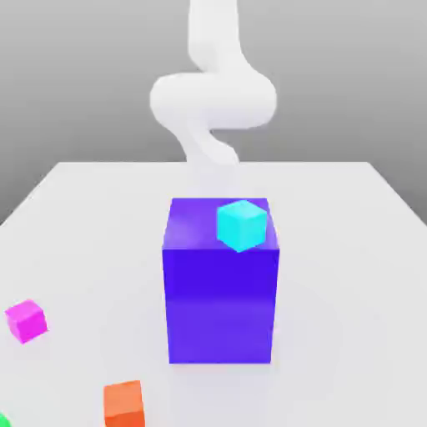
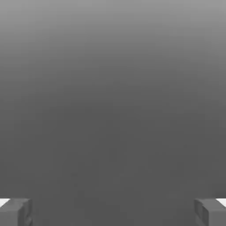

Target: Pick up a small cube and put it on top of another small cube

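The small cube (image 1: 26, 320), bright magenta-pink, rests on the white table (image 1: 350, 250) near the front at the exterior view's left. Far behind it, the white arm (image 1: 213, 100) rises at the back of the table, beyond the big block. In the hand view my gripper (image 2: 113, 212) is open, its two grey fingertips (image 2: 15, 212) set wide apart with nothing between them, and past them lies plain grey background.
A tall purple-blue block (image 1: 221, 292) stands mid-table with a cyan cube (image 1: 241, 223) on its top. An orange cube (image 1: 123, 403) lies at the front edge, right of the magenta one. A green scrap (image 1: 3, 419) peeks in at the front left corner.
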`<state>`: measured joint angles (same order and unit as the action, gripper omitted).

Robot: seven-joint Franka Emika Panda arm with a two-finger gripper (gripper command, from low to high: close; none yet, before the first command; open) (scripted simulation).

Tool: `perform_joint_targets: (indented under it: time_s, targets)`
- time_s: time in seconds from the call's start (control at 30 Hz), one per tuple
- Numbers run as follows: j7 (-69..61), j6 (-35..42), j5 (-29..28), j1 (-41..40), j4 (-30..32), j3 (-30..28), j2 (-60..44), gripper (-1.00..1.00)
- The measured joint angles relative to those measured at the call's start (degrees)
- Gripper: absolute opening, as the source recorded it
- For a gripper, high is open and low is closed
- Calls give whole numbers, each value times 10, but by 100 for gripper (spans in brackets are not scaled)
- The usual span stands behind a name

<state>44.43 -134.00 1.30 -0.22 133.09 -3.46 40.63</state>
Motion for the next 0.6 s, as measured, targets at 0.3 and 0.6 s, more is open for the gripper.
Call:
perform_joint_targets:
  time_s: [0.3, 0.6]
  targets:
    - [-61, -81, 61, -18, 48, -122, -189, 0]
    - [-132, -159, 136, -72, 94, -214, -378, 0]
